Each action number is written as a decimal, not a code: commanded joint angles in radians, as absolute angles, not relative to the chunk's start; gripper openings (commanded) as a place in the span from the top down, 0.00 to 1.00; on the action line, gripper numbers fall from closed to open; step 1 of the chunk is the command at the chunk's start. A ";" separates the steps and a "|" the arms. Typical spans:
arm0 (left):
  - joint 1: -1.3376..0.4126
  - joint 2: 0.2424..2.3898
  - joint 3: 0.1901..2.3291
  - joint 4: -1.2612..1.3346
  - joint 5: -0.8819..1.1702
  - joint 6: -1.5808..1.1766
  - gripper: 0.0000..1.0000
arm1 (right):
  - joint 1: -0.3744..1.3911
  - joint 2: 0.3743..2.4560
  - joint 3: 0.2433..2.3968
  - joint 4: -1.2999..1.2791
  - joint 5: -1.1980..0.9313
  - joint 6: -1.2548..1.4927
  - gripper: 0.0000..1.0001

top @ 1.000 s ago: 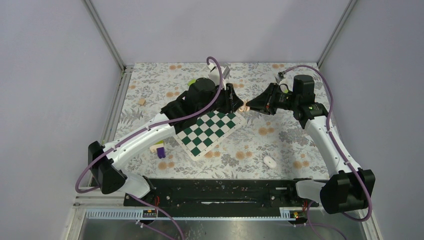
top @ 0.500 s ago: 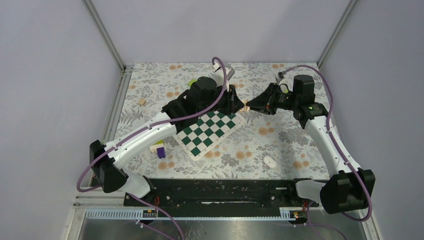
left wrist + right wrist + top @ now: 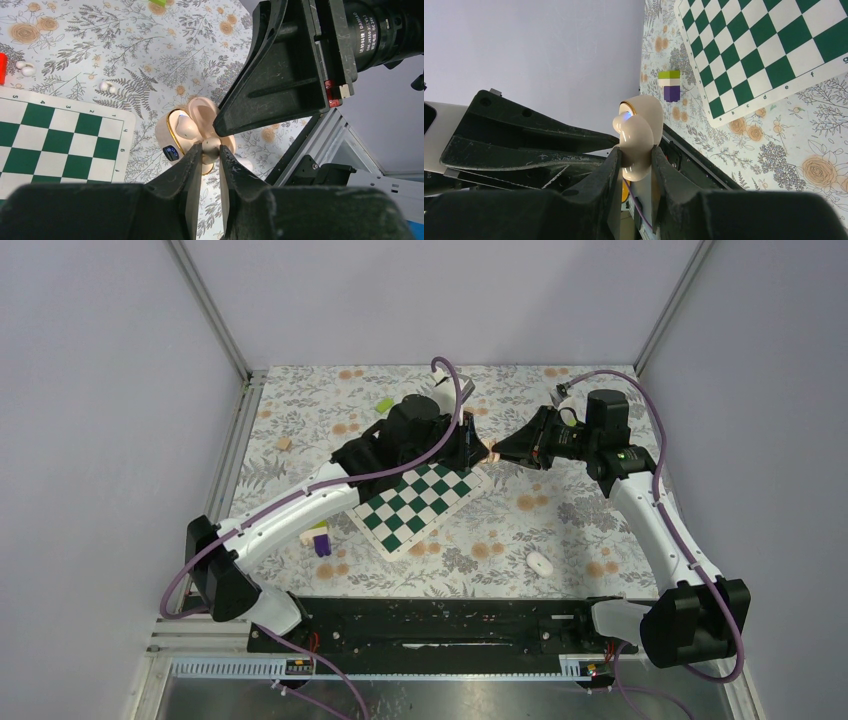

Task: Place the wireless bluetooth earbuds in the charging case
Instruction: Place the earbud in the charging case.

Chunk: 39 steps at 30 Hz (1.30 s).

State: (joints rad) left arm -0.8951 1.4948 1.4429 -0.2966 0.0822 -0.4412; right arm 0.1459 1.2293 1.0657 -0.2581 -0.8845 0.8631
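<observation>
Left gripper (image 3: 210,149): closed on a small, smooth, pale oval plastic earbud (image 3: 211,144), pinched right at our fingertips.
Right gripper (image 3: 635,152): clamped on the pale beige, rounded plastic charging case (image 3: 640,117), with one finger on each side of it.
Charging case: directly ahead of the left fingertips, with its lid swung open and a small blue light on its front. It is held well above the flowered tablecloth (image 3: 125,50).
Held earbud: at the open mouth of the case, touching it or just short of it; we cannot tell which.
Seated earbud (image 3: 186,128): a second pale oval piece lies in the case's hollow, just beyond the left fingertips.
Chessboard mat (image 3: 60,135): green and white, flat beside the left gripper.
White oval piece (image 3: 540,562): well apart from both grippers, near the right arm's base; too small to identify.
Done: we judge one earbud is already in.
Left: the held earbud must settle into the free hollow and be released.
</observation>
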 commanded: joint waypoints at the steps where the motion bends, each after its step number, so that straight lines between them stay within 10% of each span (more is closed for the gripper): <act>1: -0.901 1.482 1.473 -0.250 0.063 -0.429 0.82 | 0.155 1.204 1.085 -0.233 -0.917 0.870 1.00; 18: -0.925 1.444 1.448 -0.277 -0.059 -0.490 0.47 | 0.156 1.203 1.074 -0.214 -0.920 0.882 1.00; 39: -0.928 1.513 1.480 -0.304 -0.135 -0.526 0.61 | 0.156 1.187 1.069 -0.216 -0.916 0.886 1.00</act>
